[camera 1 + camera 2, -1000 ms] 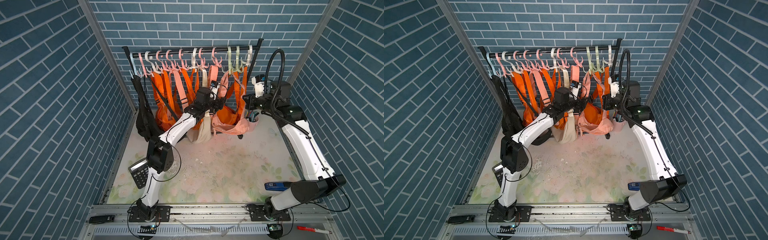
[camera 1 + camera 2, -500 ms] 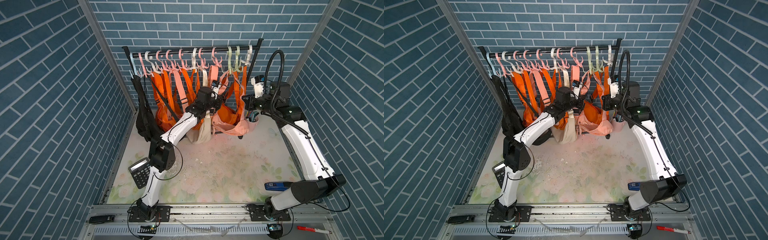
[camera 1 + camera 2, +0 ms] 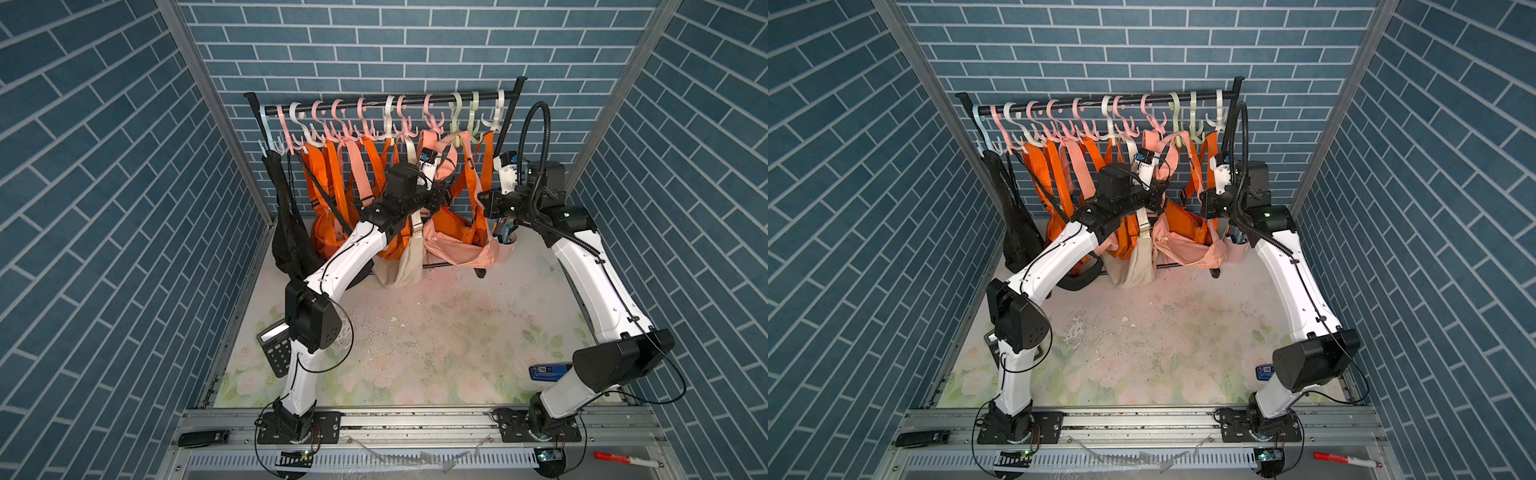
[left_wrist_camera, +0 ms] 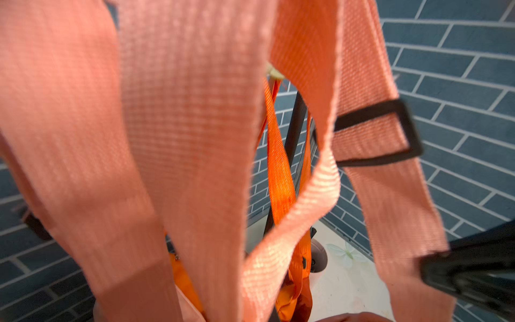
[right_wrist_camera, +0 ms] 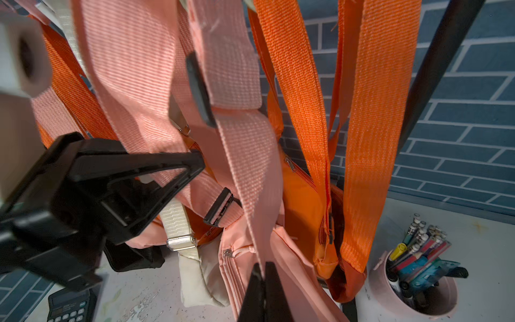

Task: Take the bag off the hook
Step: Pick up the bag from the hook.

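The pink bag (image 3: 457, 249) hangs by its wide pink strap (image 4: 181, 125) from a pale green hook (image 3: 456, 120) on the black rail, right of the middle in both top views. My left gripper (image 5: 199, 163) is shut on one run of that strap below the hook. In the left wrist view the strap covers its jaws. My right gripper (image 5: 263, 271) is shut on another run of the same strap, lower down and just above the bag's body. In a top view the left gripper (image 3: 1160, 187) and right gripper (image 3: 1202, 203) sit close together.
Several orange bags (image 3: 332, 199), a cream bag (image 3: 405, 266) and a black bag (image 3: 286, 232) crowd the same rail. The rack's black post (image 5: 434, 72) stands close to the right. A pink pen cup (image 5: 412, 281), a calculator (image 3: 276, 347) and a blue item (image 3: 546, 370) lie on the floor.
My left gripper was open a second ago and has closed on the pink strap, moving slightly toward the rail. The right arm has moved a little to the left.
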Motion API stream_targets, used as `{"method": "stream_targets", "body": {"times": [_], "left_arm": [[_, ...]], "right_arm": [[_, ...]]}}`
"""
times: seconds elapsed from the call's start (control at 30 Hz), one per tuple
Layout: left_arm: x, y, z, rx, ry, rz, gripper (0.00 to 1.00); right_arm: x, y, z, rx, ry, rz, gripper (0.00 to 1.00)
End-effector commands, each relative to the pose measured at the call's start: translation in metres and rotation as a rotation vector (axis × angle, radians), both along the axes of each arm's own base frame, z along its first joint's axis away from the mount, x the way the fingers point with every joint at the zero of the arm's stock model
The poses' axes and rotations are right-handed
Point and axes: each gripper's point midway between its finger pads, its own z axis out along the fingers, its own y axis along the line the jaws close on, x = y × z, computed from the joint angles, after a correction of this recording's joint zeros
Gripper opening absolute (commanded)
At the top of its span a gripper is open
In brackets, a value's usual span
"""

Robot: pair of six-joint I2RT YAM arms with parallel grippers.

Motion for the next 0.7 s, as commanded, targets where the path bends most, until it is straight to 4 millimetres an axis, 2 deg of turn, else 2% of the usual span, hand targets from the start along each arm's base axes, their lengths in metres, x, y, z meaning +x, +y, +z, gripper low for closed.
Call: {"method": "stream_targets", "body": {"times": [0.0, 0.3, 0.47, 0.67], "left_arm": [[-0.01, -0.001, 0.031, -0.014, -0.049, -0.026, 0.0], [-0.021, 0.008, 0.063, -0.006, -0.094, -0.017, 0.0], [-0.033, 0.018, 0.074, -0.01, -0.099, -0.01, 0.0], [-0.058, 0.033, 0.085, -0.023, -0.106, -0.013, 0.0]], "right_arm": [[0.004, 0.0, 0.022, 0.029, -0.038, -0.001, 0.0], [0.01, -0.005, 0.041, 0.033, -0.062, -0.013, 0.0], [0.0, -0.011, 0.052, 0.035, -0.084, -0.027, 0.0], [-0.019, -0.019, 0.06, 0.04, -0.108, -0.046, 0.0]]}}
